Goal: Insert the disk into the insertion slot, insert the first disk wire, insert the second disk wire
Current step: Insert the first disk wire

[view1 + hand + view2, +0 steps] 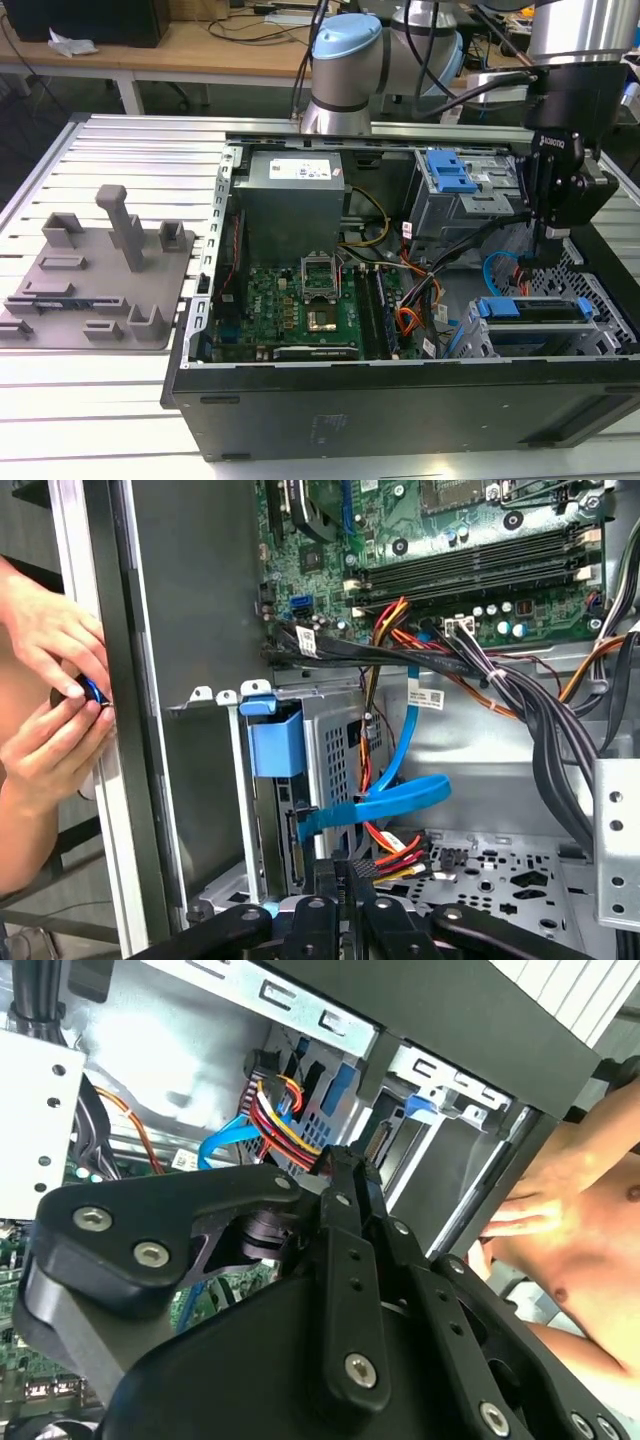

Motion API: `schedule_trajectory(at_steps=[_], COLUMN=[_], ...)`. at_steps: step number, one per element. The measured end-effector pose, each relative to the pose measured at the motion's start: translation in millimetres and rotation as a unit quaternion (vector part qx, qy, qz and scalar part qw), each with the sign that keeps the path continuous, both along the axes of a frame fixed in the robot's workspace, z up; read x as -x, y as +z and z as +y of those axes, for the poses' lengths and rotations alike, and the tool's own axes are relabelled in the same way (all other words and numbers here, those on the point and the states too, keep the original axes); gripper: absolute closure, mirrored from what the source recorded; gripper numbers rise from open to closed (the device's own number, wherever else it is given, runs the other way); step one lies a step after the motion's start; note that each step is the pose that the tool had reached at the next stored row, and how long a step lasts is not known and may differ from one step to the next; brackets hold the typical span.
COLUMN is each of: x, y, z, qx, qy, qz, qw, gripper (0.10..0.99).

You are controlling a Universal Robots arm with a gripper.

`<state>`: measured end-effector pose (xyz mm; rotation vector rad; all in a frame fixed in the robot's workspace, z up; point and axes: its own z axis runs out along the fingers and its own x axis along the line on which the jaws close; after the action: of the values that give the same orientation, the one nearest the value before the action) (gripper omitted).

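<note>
Being clenched on the dark plug of one orange-red wire bundle (395, 852): one black gripper (345, 880). One silver disk (533, 309) in a blue plastic caddy is being held in the grey perforated sheet-metal bay (478, 345). One flat light-blue cable (400, 798) is being looped alongside, with one white printed tag (425, 697) beside it.

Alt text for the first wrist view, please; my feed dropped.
The gripper pinches the dark plug of the first disk wire, an orange-red bundle, next to the disk in its blue caddy, seated in the grey perforated insertion slot. The light-blue second disk wire loops from the disk's end toward the motherboard. A person's hands are outside the case wall.
</note>
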<state>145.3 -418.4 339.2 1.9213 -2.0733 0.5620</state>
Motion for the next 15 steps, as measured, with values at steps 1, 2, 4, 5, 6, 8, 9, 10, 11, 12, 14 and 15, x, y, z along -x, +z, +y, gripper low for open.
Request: schedule_trajectory(at_steps=[1, 2, 4, 5, 6, 8, 9, 10, 11, 12, 14, 15], x=[-3.0, -5.2, -9.3, -12.8, -19.6, -23.0, -23.0, -23.0, -23.0, -23.0, -23.1, -23.1], y=[0.0, 0.0, 0.0, 0.0, 0.0, 0.0, 0.0, 0.0, 0.0, 0.0, -0.1, 0.1], z=[0.1, 0.1, 0.2, 0.2, 0.2, 0.2, 0.2, 0.2, 0.1, 0.2, -0.7, -1.2], qx=[0.0001, 0.0001, 0.0000, 0.0000, 0.0000, -0.0008, -0.0037, -0.0080, -0.0180, -0.0346, -0.0558, -0.0654], qy=[-0.001, -0.001, -0.001, -0.001, -0.001, -0.001, -0.002, -0.004, -0.009, -0.011, -0.011, -0.011], qz=[0.0095, 0.0145, 0.0196, 0.0211, 0.0234, 0.0268, 0.0272, 0.0271, 0.0272, 0.0273, 0.0275, 0.0277], qw=[1.0000, 0.9999, 0.9998, 0.9998, 0.9997, 0.9996, 0.9996, 0.9996, 0.9994, 0.9990, 0.9980, 0.9974], gripper=[0.922, 0.922, 0.922, 0.922, 0.922, 0.922, 0.922, 0.922, 0.922, 0.922, 0.922, 0.922])
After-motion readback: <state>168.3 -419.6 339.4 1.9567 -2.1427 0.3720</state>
